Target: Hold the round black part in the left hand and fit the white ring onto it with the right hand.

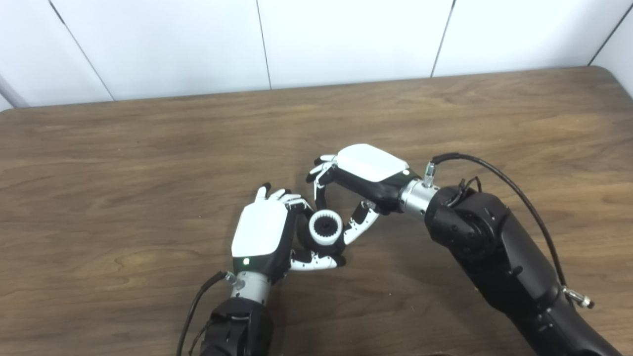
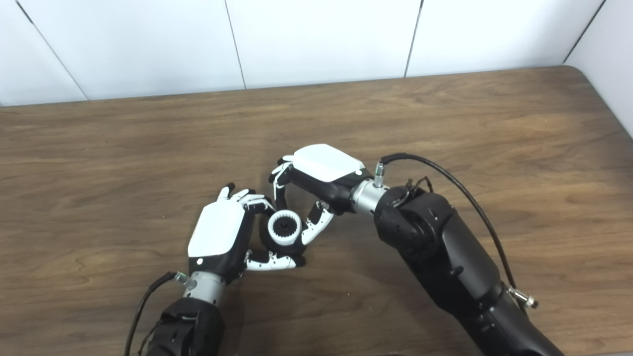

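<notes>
My left hand (image 1: 261, 233) is near the table's middle, shut on the round black part (image 1: 327, 226), with its thumb (image 1: 313, 263) curled under it. The white ring (image 1: 325, 238) sits around the black part, whose toothed centre shows through the ring's hole. My right hand (image 1: 367, 167) comes in from the right. Its fingers (image 1: 320, 184) reach down to the ring's far side and its thumb (image 1: 357, 225) rests against the ring's right side, so it pinches the ring. Most of the black part's body is hidden by the ring and both hands.
The brown wooden table (image 1: 148, 163) stretches wide on every side of the hands, with its far edge against a white panelled wall (image 1: 346, 39). The right forearm (image 1: 494, 252) lies across the lower right, and a black cable (image 1: 519, 193) loops above it.
</notes>
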`<state>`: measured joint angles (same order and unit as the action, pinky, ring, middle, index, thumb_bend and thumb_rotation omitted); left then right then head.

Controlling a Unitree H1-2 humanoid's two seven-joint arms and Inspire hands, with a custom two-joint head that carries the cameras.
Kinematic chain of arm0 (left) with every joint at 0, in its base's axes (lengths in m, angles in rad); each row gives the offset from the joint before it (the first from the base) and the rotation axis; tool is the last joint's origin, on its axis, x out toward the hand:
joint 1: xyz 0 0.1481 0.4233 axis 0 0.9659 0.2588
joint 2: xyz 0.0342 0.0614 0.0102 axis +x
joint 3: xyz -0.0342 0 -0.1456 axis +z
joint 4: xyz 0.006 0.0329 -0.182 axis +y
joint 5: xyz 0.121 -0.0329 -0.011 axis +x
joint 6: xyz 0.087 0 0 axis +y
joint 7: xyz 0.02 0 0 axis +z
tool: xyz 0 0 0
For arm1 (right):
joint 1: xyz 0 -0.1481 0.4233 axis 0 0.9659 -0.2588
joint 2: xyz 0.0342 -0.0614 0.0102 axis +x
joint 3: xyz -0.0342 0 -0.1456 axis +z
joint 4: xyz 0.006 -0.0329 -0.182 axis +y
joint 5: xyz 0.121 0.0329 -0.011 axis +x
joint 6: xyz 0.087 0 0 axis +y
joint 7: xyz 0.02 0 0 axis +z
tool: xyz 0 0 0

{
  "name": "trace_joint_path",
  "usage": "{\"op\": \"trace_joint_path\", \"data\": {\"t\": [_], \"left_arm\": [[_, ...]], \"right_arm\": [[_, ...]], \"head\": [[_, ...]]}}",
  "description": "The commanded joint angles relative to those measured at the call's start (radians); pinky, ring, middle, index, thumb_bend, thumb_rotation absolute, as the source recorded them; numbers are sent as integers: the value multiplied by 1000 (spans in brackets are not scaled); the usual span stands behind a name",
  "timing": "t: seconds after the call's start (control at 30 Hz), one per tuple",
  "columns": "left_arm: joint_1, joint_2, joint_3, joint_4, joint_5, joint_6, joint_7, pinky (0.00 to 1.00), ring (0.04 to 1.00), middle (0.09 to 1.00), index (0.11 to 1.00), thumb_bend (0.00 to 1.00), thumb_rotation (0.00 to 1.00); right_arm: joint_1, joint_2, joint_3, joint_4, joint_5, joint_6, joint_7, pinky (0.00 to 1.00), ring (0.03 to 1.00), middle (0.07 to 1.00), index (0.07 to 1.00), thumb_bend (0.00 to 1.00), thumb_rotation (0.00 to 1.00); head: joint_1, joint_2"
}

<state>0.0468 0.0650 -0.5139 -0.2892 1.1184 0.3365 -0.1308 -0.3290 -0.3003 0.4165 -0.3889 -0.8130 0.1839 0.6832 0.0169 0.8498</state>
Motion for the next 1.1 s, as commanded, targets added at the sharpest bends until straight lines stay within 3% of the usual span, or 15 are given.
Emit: {"op": "trace_joint_path", "data": {"t": [0.0, 0.57, 0.7, 0.8, 1.07], "left_arm": [[15, -4, -20, 34, -18, -2, -65, 1000, 876, 753, 481, 524, 55], [10, -6, -18, 40, -20, 0, -67, 1000, 880, 754, 481, 524, 55], [10, -5, -17, 44, -24, -6, -60, 1000, 877, 752, 481, 523, 55], [11, -6, -17, 45, -24, -6, -57, 1000, 876, 750, 481, 524, 55], [11, -4, -17, 41, -21, -4, -63, 1000, 876, 751, 481, 523, 55]], "right_arm": [[-20, -3, -11, -10, -1, -20, -27, 880, 926, 824, 483, 525, 136], [-34, -16, -15, -9, 19, -42, -31, 888, 928, 835, 491, 524, 156], [-39, -21, -13, -10, 16, -49, -28, 879, 927, 843, 591, 916, 277], [-42, -23, -14, -13, 17, -44, -19, 879, 931, 849, 615, 976, 292], [-46, -26, -17, -18, 20, -37, -11, 884, 935, 855, 635, 1000, 290]], "head": [[0, 1], [-1, -1], [-1, -1], [-1, -1], [0, 2]]}}
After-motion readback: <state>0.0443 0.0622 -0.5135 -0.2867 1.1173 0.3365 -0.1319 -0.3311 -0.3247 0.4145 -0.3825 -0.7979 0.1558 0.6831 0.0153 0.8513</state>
